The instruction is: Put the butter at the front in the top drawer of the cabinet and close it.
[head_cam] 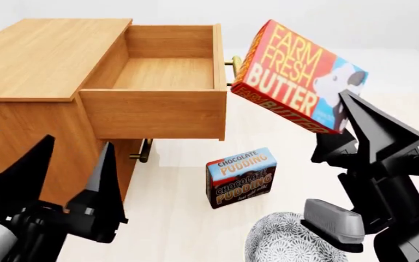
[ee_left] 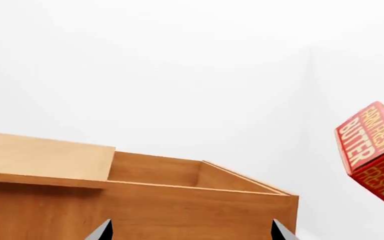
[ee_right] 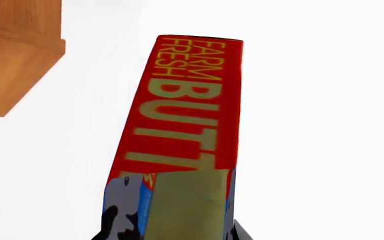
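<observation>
The butter (head_cam: 289, 76) is a red "Farm Fresh Butter" box hanging tilted in the air, just right of the top drawer's brass handle (head_cam: 235, 63). My right gripper (head_cam: 344, 112) is shut on its lower end. In the right wrist view the butter (ee_right: 185, 115) fills the space between the jaws. The top drawer (head_cam: 155, 112) of the cabinet (head_cam: 42, 54) is pulled out and empty. My left gripper (head_cam: 70, 161) stands open low in front of the cabinet. The left wrist view shows its fingertips (ee_left: 102, 231) spread before the drawer wall (ee_left: 178, 200), with the butter (ee_left: 375, 150) off to the side.
A chocolate pudding box (head_cam: 241, 176) stands on the pale floor below the drawer. A grey patterned bowl (head_cam: 289, 243) lies near my right arm. The lower drawer's brass handle (head_cam: 142, 152) shows under the open drawer.
</observation>
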Robot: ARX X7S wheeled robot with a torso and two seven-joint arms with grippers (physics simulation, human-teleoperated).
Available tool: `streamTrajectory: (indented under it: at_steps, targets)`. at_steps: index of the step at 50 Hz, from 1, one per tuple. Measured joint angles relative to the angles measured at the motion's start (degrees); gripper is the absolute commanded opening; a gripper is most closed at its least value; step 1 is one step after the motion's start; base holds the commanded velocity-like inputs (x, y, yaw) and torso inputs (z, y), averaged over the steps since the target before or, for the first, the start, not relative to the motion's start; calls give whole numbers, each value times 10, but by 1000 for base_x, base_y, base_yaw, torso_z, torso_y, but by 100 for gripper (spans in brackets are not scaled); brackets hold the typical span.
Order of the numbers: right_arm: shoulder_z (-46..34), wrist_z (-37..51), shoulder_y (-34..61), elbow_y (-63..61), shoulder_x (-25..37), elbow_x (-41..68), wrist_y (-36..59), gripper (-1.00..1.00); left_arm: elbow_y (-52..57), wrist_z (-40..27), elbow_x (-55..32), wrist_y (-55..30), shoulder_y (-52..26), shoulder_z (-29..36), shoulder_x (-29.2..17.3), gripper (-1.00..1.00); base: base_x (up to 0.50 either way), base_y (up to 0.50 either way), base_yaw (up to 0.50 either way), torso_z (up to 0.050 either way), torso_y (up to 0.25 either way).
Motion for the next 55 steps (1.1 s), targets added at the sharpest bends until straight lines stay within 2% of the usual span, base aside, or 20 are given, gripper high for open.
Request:
streamTrajectory:
  at_steps: [35, 55]
  targets:
    - [4, 25, -16, -22, 8, -11, 3, -100, 72, 53, -55, -111, -62, -4, -14, 100, 0, 0, 0, 1, 1]
    - [0, 26, -23, -31, 11, -16, 7, -100, 119, 133, -195, -205, -151, -16, 1, 100, 0, 0, 0, 0, 1]
